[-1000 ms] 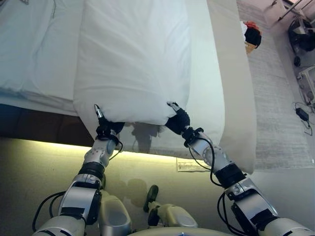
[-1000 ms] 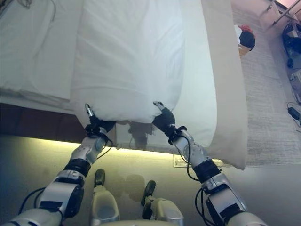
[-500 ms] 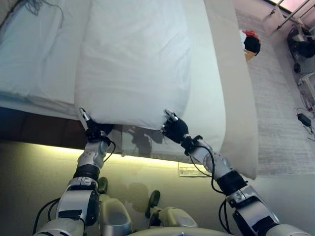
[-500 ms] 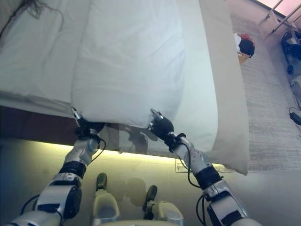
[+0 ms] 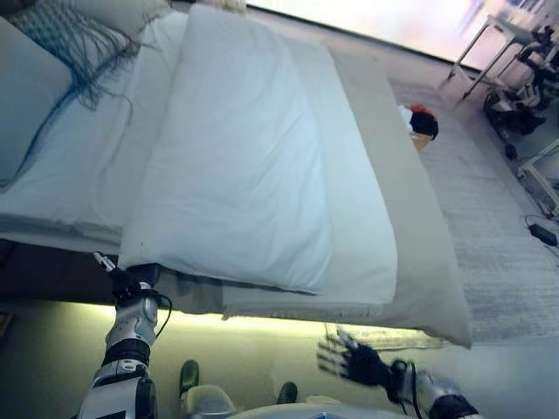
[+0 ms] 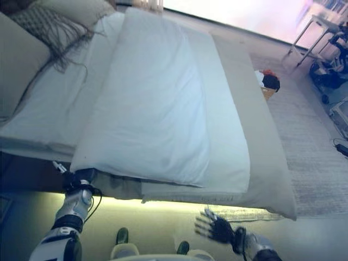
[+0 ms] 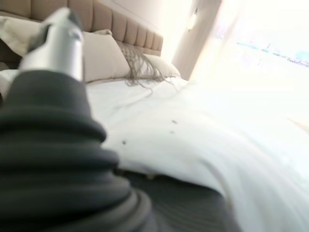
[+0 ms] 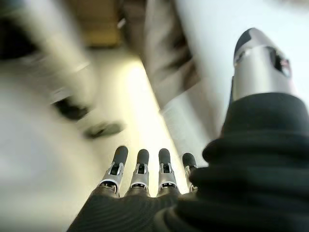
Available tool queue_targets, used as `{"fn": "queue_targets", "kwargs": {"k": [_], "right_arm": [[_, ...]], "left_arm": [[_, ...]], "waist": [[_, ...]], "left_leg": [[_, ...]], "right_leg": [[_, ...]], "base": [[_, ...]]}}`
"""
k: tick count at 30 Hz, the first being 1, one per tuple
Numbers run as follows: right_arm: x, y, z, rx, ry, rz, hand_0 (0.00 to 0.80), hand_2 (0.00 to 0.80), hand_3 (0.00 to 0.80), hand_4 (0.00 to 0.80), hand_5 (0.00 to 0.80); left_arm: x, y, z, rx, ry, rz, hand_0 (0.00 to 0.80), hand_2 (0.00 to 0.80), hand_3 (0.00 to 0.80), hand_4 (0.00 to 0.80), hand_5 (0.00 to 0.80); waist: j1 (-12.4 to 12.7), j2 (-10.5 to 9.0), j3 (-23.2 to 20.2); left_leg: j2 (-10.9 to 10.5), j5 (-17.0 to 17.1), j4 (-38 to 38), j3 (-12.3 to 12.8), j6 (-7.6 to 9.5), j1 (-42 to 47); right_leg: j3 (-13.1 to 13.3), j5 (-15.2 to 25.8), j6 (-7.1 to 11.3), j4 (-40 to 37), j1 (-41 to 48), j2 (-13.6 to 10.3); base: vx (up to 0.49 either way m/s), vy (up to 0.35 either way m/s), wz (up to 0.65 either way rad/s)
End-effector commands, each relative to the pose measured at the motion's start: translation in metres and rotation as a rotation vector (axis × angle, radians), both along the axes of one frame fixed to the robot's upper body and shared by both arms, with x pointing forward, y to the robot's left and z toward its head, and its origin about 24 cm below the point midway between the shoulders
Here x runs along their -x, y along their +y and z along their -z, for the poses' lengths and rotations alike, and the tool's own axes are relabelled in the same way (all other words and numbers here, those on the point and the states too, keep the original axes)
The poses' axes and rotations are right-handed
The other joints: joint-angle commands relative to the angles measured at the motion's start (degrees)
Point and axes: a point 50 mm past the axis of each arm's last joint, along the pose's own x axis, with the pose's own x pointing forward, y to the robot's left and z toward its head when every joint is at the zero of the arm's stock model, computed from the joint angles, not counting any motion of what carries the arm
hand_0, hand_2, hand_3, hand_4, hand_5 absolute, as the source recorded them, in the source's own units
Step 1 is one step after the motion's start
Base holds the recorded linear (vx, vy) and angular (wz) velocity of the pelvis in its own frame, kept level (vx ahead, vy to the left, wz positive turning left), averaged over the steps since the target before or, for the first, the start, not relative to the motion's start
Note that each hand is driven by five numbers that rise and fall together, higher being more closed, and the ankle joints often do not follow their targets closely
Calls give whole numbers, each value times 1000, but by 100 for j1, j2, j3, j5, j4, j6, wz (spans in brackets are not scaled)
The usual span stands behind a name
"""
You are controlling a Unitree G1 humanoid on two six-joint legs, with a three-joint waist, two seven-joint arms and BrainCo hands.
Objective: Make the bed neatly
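Left eye view: the white duvet (image 5: 236, 166) is seen laid flat down the length of the bed (image 5: 428, 253), its near edge resting at the mattress edge. Compared with half a second ago, the right hand (image 5: 354, 360) has been withdrawn from the duvet's near right corner and is now held low over the floor, well apart from the bed, with fingers spread straight and nothing held. The left hand (image 5: 127, 284) remains at the near left corner, tucked against the duvet's underside; whether the cloth is gripped cannot be told, as the fingers are hidden. Pillows (image 5: 26, 96) and a fringed cushion (image 5: 74, 35) are noted at the headboard end. The duvet is judged to be largely placed; release at the left corner appears outstanding.
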Motion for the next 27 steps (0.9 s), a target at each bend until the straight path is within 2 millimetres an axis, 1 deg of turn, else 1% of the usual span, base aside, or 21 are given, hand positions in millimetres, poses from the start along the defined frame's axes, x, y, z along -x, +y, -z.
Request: {"fn": "queue_targets", "kwargs": {"k": [1,2,3,5,7,9,10,12,16,19,23,25,27], "right_arm": [[14,-21,3,64,25,9,0,0,0,0,0],[22,-31,6,123,45,18,0,0,0,0,0],[27,-38,7,154,62,67,0,0,0,0,0],[32,-46,7,181,87,156,0,0,0,0,0],[40,-58,7,237,90,209,0,0,0,0,0],[43,-65,6,268,85,247,0,0,0,0,0],[43,-72,5,299,75,259,0,0,0,0,0],[42,-80,3,326,64,265,0,0,0,0,0],[36,-84,0,332,46,300,0,0,0,0,0],[33,-82,1,325,28,297,0,0,0,0,0],[27,-81,0,321,10,295,0,0,0,0,0],[26,-81,0,323,10,295,0,0,0,0,0],[28,-82,0,333,14,301,0,0,0,0,0]], "left_arm": [[2,54,-35,-108,-150,-156,0,0,0,0,0],[5,58,-34,-109,-146,-164,0,0,0,0,0],[8,61,-34,-113,-146,-170,0,0,0,0,0],[14,65,-33,-141,-137,-162,0,0,0,0,0],[24,67,-29,-158,-146,-151,0,0,0,0,0],[31,70,-26,-157,-144,-154,0,0,0,0,0],[39,73,-22,-145,-138,-172,0,0,0,0,0],[49,76,-17,-135,-135,-195,0,0,0,0,0],[73,79,-4,-113,-126,-248,0,0,0,0,0],[85,84,-1,-113,-128,-300,0,0,0,0,0],[98,97,-6,-134,-156,-380,0,0,0,0,0],[105,105,-11,-163,-172,-421,0,0,0,0,0],[110,117,-21,-203,-188,-459,0,0,0,0,0]], "waist": [[106,171,-404],[105,213,-430],[111,250,-446],[109,310,-468],[124,364,-487],[156,395,-493],[197,411,-498],[250,434,-507],[434,444,-523],[538,456,-530],[668,488,-539],[744,496,-537],[822,507,-541]], "left_leg": [[10,-368,34,0,-10,41],[-10,-376,35,6,-6,67],[-28,-385,32,2,1,94],[-59,-406,27,-11,12,140],[-88,-433,27,-21,36,175],[-106,-450,27,-28,51,192],[-126,-470,27,-42,61,203],[-154,-494,27,-73,75,221],[-205,-524,27,-173,98,224],[-241,-538,27,-251,118,224],[-290,-541,27,-364,136,211],[-311,-530,27,-433,143,187],[-326,-558,27,-504,138,195]], "right_leg": [[-118,-354,513,217,315,-765],[-114,-362,510,224,328,-781],[-113,-364,514,232,339,-792],[-108,-355,517,232,349,-805],[-107,-351,513,243,351,-816],[-119,-350,514,243,366,-824],[-139,-347,510,232,377,-824],[-174,-340,505,219,395,-824],[-296,-338,483,190,460,-811],[-375,-354,468,203,491,-807],[-476,-387,446,229,537,-800],[-509,-395,435,239,541,-798],[-559,-450,428,263,573,-791]], "base": [[8,96,-3],[-1,92,0],[-3,89,2],[-10,63,0],[-22,45,0],[-32,29,0],[-41,26,1],[-43,25,1],[-36,9,4],[-36,7,8],[-30,28,8],[-31,31,12],[0,21,5]]}}
